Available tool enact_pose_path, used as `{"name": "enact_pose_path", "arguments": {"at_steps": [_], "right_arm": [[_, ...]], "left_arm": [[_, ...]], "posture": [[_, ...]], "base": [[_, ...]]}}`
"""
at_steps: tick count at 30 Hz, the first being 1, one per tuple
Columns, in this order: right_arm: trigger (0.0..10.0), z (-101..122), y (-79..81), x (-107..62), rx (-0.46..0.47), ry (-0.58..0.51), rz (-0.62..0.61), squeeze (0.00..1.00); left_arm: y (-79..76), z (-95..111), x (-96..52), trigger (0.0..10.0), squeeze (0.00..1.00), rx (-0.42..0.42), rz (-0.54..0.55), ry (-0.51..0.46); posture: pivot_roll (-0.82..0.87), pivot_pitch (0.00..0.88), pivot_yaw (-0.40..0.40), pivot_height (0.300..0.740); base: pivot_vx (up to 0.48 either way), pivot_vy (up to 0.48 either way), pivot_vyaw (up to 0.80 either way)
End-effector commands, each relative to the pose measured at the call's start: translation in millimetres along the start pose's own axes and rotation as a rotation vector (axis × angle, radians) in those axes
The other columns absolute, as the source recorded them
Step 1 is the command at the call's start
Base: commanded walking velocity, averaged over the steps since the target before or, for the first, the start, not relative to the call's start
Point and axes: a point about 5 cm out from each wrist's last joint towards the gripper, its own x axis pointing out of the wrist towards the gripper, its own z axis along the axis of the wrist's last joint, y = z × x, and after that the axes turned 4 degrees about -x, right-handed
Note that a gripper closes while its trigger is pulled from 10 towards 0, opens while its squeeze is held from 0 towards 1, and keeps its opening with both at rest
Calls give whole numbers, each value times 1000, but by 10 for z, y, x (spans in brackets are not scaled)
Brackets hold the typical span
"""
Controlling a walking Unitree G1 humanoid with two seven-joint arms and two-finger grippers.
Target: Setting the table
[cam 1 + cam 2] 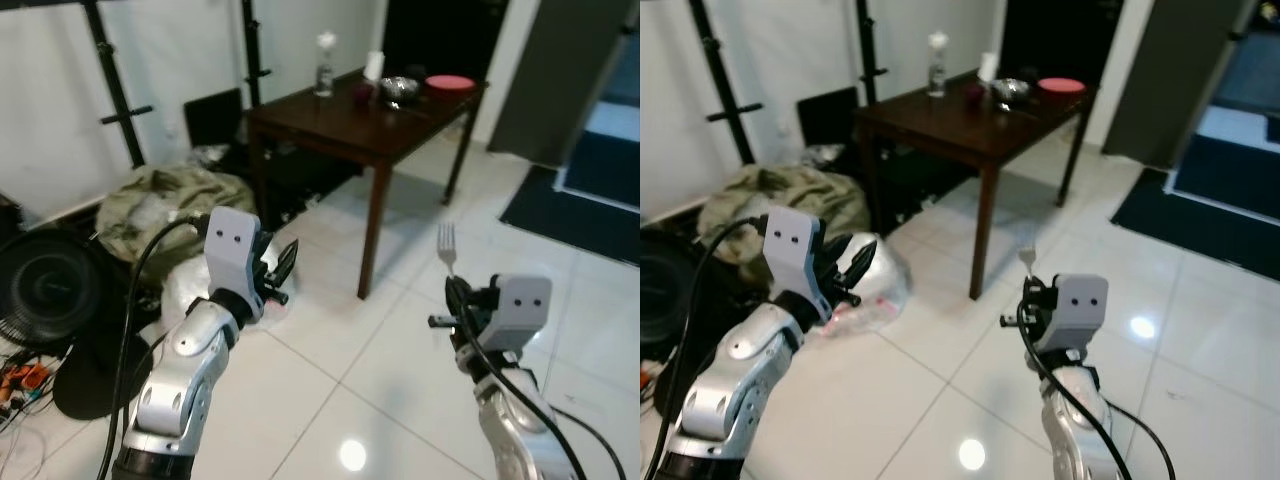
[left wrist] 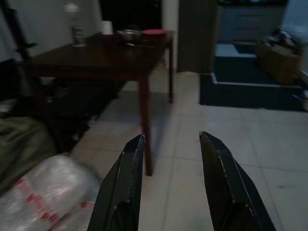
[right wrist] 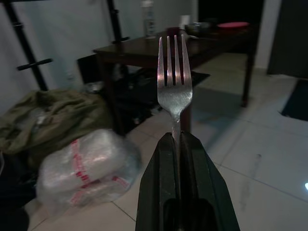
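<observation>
A dark wooden table (image 1: 340, 125) stands ahead across the tiled floor, some way off. On its far end sit a red plate (image 1: 450, 83), a metal bowl (image 1: 400, 89), a small dark cup (image 1: 361, 95), a white cup (image 1: 374, 65) and a clear bottle (image 1: 323, 70). My right gripper (image 1: 455, 290) is shut on a silver fork (image 3: 174, 82), which points forward, nearly level, with its tines away from the gripper. My left gripper (image 1: 280, 262) is held up at the left, open, with nothing between its fingers (image 2: 127, 187).
A green cloth heap (image 1: 165, 205) and a clear plastic-wrapped bundle (image 3: 89, 163) lie on the floor at the left, beside a black fan (image 1: 45, 280) and cables. Black stand poles (image 1: 110, 80) rise by the wall. A dark mat (image 1: 580, 210) lies to the right.
</observation>
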Motion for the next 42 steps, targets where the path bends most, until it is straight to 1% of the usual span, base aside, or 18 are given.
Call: {"name": "enact_pose_path", "arguments": {"at_steps": [1,6,8,11,13,14,17,18,19,21,22,27,29,31,33,34,38,42], "right_arm": [[10000,-21,-36,-20,0,11,-17,0],[10000,-27,-39,-29,3,15,-21,0],[10000,-49,-31,-40,7,23,-20,0],[10000,-157,0,-67,8,60,-7,0],[10000,-265,15,-92,4,96,1,0],[10000,-265,15,-92,4,96,1,0],[10000,-471,42,-136,-12,163,19,0],[10000,-516,55,-145,-14,179,27,0],[10000,-516,55,-145,-14,179,27,0],[10000,-602,105,-159,-16,210,51,0],[10000,-602,105,-159,-16,210,51,0],[10000,-797,281,-189,9,272,119,0],[10000,-825,300,-196,8,279,126,0],[10000,-961,379,-240,11,321,154,0],[10000,-1012,405,-260,10,337,164,0],[10000,-1084,440,-291,9,356,183,0],[10000,-1165,493,-348,7,380,219,0],[10000,-1239,544,-413,16,394,249,0]], "left_arm": [[-8,-29,-2,10000,0,-5,-4,9],[11,-70,-10,10000,0,0,2,22],[55,-122,-30,10000,0,8,18,40],[209,-342,-125,10000,0,41,84,116],[308,-513,-201,10000,0,87,139,182],[308,-513,-201,10000,0,87,139,182],[470,-784,-348,10000,0,152,252,291],[510,-843,-389,10000,0,164,279,315],[510,-843,-389,10000,0,164,279,315],[558,-931,-462,10000,0,164,306,340],[558,-931,-462,10000,0,164,306,340],[592,-1058,-561,10000,0,204,324,362],[589,-1072,-566,10000,0,207,326,362],[558,-1144,-587,10000,0,219,322,370],[544,-1175,-594,10000,0,227,320,374],[522,-1219,-603,10000,0,239,314,378],[474,-1291,-631,10000,0,253,300,391],[385,-1386,-680,10000,0,271,265,404]], "posture": [[-15,23,99,740],[-20,26,102,740],[-20,26,102,740],[-14,27,92,740],[-10,27,89,740],[-10,27,89,740],[-1,22,83,740],[-1,22,83,740],[-1,22,83,740],[12,15,68,740],[12,15,68,740],[21,3,52,740],[22,0,51,740],[23,0,40,740],[25,0,39,740],[28,0,34,740],[32,0,25,740],[35,0,16,740]], "base": [[0,0,-781],[0,0,-781],[0,0,-781],[0,0,-781],[0,0,-781],[0,0,-781],[0,0,-781],[0,0,-781],[0,0,-781],[0,0,-781],[0,0,-781],[216,0,-783],[285,0,-788],[388,0,-781],[461,0,-756],[480,0,0],[480,0,0],[480,0,0]]}}
